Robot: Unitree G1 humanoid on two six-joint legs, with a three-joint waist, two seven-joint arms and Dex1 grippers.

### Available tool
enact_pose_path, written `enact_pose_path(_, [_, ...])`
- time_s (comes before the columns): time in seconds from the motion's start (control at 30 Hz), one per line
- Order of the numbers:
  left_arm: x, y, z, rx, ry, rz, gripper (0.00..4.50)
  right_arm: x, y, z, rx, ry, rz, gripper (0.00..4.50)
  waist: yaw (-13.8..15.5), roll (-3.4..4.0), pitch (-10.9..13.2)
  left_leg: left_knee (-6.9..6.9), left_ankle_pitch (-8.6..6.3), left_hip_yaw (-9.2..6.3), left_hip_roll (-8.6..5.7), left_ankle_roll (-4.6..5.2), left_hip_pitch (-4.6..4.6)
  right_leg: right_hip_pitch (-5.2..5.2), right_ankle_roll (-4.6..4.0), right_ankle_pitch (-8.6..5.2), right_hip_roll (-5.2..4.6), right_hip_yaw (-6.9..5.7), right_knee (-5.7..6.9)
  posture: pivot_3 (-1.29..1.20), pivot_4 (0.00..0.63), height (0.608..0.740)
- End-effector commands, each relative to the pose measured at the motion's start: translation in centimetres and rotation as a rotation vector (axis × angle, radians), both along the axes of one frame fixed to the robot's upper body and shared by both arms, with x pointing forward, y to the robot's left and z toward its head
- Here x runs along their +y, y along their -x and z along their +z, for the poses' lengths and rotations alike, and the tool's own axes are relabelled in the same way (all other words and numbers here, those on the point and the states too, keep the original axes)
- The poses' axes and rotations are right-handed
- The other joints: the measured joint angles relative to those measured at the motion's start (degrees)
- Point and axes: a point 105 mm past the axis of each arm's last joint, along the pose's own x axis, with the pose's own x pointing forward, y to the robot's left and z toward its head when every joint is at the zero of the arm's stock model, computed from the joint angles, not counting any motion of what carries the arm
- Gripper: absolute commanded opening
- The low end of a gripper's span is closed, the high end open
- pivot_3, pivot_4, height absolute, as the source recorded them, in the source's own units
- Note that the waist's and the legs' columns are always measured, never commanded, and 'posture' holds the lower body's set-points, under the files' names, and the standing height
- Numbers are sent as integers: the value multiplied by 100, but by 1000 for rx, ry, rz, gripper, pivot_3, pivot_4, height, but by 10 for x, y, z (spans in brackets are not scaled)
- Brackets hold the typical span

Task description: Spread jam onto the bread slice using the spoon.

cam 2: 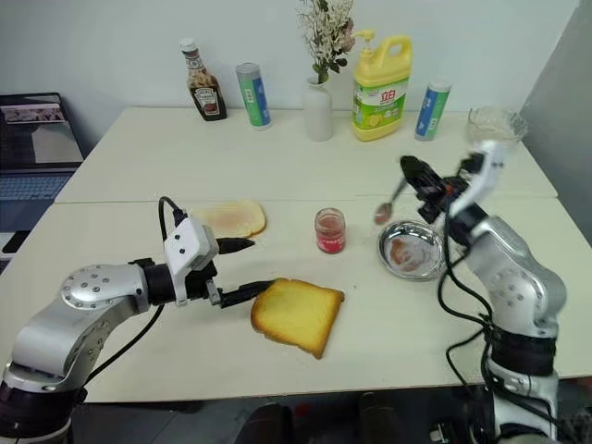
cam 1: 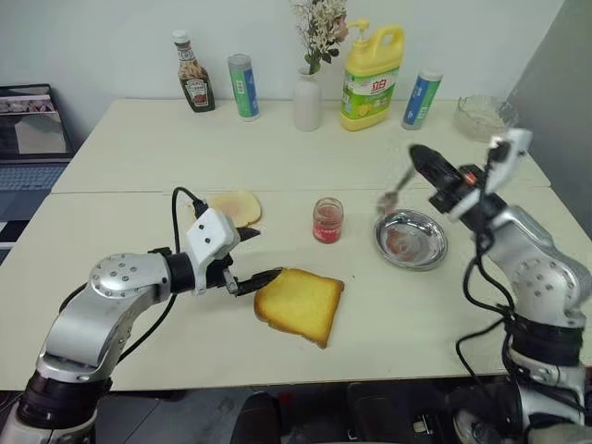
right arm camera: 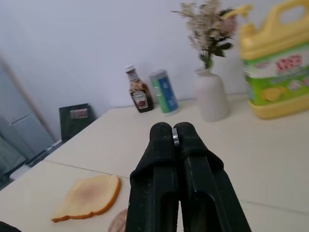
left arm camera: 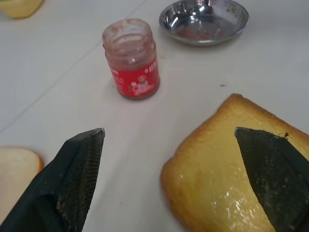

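**Two grippers, one spoon aloft**

Nearest: bread slice (cam 1: 301, 305), flat on the table (cam 1: 139, 166), one corner toward me. My left gripper (cam 1: 252, 255) spread wide, lower finger at the crust. Beyond: paler slice (cam 1: 236, 207); jam (cam 1: 327, 220) jar, upright, lidless, red label unreadable; steel dish (cam 1: 413, 240), smeared. My right gripper (cam 1: 416, 155) clamped on the spoon (cam 1: 395, 191), handle slanting up to my fingers, bowl hanging over the dish's far rim. Far edge: ketchup bottle (cam 1: 193, 72), green tube (cam 1: 244, 86), vase (cam 1: 307, 98), yellow detergent jug (cam 1: 371, 78), blue tube (cam 1: 421, 98), glass bowl (cam 1: 481, 115).
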Motion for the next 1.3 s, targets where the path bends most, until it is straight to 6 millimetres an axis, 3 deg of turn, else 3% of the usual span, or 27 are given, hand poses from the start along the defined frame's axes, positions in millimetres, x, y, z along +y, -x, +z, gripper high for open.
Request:
enact_pose_path(0.03, [3,7,19,-68,-3,-33,4500,34,0,19,-121,103,80,40,0,0,0,0,0,0,-1,0,-1,-1,-1,1,-1,0,0,0,150,740])
enact_pose_path(0.3, [7,9,36,-80,84,-2,4500,75,-14,5,-237,299,155,40,45,-1,0,-1,0,2,-2,0,-5,-4,-8,4,-8,-3,-3,0,150,740])
enact_pose_path(0.5, [-1,12,45,-86,150,-19,4500,84,-22,-12,-305,411,172,40,69,-2,1,0,0,1,-4,0,-5,-5,-9,5,-11,-4,-1,0,150,740])
enact_pose_path(0.97, [-10,13,42,-81,105,-41,4500,88,-31,-58,-408,683,216,40,79,-2,1,1,0,1,-4,0,-3,-5,-10,6,-10,-5,2,0,150,740])
enact_pose_path(1.3, [-12,11,40,-83,84,-49,4500,93,-31,-80,-251,625,252,40,82,-3,1,1,0,0,-4,-1,-3,-4,-10,6,-10,-5,3,0,150,740])
